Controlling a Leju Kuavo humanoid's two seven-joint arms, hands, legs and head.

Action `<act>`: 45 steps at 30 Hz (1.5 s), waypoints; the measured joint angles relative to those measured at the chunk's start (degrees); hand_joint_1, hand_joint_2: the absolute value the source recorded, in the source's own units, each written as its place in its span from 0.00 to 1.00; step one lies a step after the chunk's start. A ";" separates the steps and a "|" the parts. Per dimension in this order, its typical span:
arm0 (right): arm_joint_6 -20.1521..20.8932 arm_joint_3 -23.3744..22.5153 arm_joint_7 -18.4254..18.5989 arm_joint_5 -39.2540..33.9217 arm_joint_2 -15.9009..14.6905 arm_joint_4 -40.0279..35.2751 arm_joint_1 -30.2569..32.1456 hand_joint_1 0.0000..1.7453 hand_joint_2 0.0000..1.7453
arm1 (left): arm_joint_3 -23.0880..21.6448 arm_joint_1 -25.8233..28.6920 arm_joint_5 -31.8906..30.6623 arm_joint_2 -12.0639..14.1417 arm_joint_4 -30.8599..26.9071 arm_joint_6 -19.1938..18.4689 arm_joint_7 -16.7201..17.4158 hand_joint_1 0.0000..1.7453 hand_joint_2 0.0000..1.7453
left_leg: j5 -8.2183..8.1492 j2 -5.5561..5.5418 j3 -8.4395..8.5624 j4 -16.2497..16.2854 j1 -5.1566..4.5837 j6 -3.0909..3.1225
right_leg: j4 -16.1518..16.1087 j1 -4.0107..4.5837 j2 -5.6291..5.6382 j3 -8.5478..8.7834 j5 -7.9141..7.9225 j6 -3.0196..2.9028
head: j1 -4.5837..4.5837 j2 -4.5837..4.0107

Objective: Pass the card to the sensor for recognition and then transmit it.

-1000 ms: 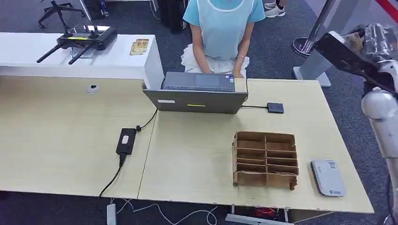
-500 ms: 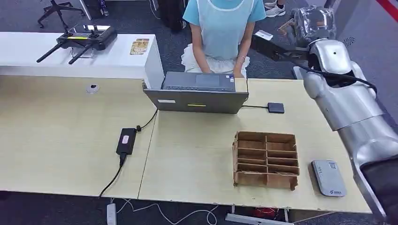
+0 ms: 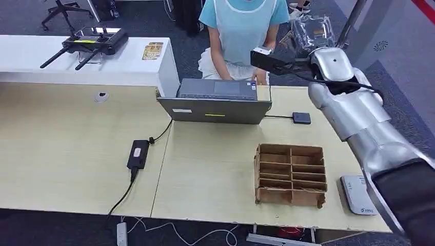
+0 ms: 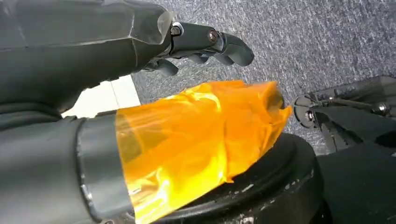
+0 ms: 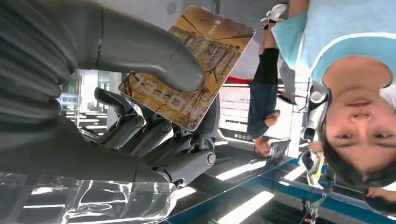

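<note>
While the left hand point(image 4: 205, 44) hangs over grey carpet, fingers loosely curled, grasping nothing, the sensor point(image 3: 359, 197) lies nearest on the surface point(image 3: 215, 169), beside the cardboard organiser point(image 3: 290, 175). Farther off, the raised right hand point(image 5: 154, 135) pinches the card point(image 5: 189, 65) under its thumb, near the person point(image 3: 241, 31).

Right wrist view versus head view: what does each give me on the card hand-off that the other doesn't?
The right wrist view alone shows the grip: the card, with a brownish printed picture, pinched between the thumb and the fingers of the right hand. The head view alone shows the layout: the table, the laptop, the cardboard divider box and the grey sensor pad near the table's right corner. Both show the right hand raised toward the person in the light blue top.
</note>
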 joint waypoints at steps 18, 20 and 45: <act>0.15 1.70 0.04 0.50 1.03 3.02 -0.03 1.00 1.00 | -0.22 0.01 0.00 0.02 0.00 -0.09 0.00 0.00 0.00 | 0.00 0.00 0.00 0.00 0.00 0.00 | -0.01 0.00 0.00 0.00 0.00 0.00 | 0.00 0.00; 0.15 1.70 0.04 0.52 1.03 3.19 -0.05 1.00 1.00 | -0.28 0.03 0.00 0.02 0.00 -0.09 0.02 0.00 0.00 | 0.00 0.00 0.00 0.00 0.00 0.00 | -0.01 0.00 0.00 0.00 0.00 0.00 | 0.00 0.02; -2.95 0.09 0.74 -1.42 1.03 4.87 -0.12 0.00 1.00 | -0.55 0.06 0.28 0.02 0.00 -0.09 0.11 0.00 0.00 | 0.00 0.00 0.01 0.01 0.00 0.00 | -0.01 0.00 0.00 0.00 0.00 0.00 | -0.02 0.00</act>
